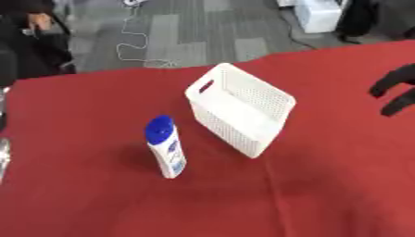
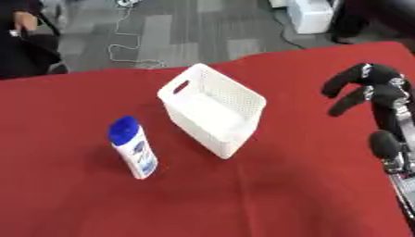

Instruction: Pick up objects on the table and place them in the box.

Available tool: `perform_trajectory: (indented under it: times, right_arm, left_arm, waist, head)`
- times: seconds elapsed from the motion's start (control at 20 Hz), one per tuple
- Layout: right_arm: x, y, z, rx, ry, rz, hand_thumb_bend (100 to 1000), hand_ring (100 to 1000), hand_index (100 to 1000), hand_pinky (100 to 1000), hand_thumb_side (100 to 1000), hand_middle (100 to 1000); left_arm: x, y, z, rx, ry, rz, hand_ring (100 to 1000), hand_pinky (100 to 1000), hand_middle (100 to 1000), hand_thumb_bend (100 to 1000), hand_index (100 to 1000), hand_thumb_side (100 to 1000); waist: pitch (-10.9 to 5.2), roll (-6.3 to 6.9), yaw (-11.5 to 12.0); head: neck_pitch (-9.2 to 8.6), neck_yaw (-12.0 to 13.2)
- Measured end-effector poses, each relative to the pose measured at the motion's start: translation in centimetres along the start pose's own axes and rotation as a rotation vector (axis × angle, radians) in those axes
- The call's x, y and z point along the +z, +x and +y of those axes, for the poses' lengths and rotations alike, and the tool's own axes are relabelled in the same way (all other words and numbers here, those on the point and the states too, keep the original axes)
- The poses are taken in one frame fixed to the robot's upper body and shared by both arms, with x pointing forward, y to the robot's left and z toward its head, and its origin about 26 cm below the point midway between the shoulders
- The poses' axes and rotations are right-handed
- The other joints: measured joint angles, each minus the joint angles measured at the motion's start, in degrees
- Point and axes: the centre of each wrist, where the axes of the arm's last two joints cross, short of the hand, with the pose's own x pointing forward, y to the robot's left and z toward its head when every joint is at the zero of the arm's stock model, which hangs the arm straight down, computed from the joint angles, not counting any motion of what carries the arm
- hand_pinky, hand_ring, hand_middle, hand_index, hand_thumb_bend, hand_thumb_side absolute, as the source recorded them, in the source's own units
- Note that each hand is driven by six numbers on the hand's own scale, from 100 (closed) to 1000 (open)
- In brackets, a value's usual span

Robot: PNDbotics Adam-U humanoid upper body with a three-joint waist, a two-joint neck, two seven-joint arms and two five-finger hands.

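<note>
A white bottle with a blue cap (image 1: 166, 147) stands upright on the red tablecloth, left of centre. Just right of it sits a white perforated box (image 1: 239, 109) with a handle slot, open side up and nothing visible inside. My right hand (image 2: 369, 92) hovers above the table's right side, well right of the box. Its fingers are bent loosely, spread away from the thumb (image 2: 386, 144), and hold nothing. My left hand just shows at the left edge of the left eye view.
The red tablecloth (image 1: 308, 194) covers the whole table. Beyond its far edge lie grey carpet, a white cable (image 1: 129, 46) and a white unit (image 1: 317, 15). A silver part (image 1: 3, 157) shows at the left edge.
</note>
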Motion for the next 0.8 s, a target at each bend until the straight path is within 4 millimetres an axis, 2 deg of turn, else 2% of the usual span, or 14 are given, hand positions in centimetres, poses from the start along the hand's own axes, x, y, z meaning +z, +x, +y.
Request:
perform_trajectory:
  times: [0.1,0.25,0.8]
  right_arm:
    - [0.0,0.0,0.0,-0.001,0.002,0.002,431,525,491,400,1000,577]
    - [-0.1,0.0,0.0,-0.001,0.002,0.001,432,525,491,400,1000,577]
    - [-0.4,-0.1,-0.1,-0.01,0.004,-0.007,434,524,491,399,1000,577]
  left_arm:
    - [0.0,0.0,0.0,-0.046,-0.053,0.026,669,758,695,384,767,1000]
    - [-0.1,-0.1,-0.1,-0.114,-0.146,0.056,651,756,603,356,717,1000]
    - [0.8,-1.5,-1.6,-0.225,-0.361,0.132,659,767,623,344,747,1000]
  waist:
    - [0.0,0.15,0.0]
    - [0.0,0.19,-0.2]
    - [0.0,0.29,-0.7]
  head:
    - [0.0,0.0]
    - [0.0,0.0]
    - [0.0,0.1]
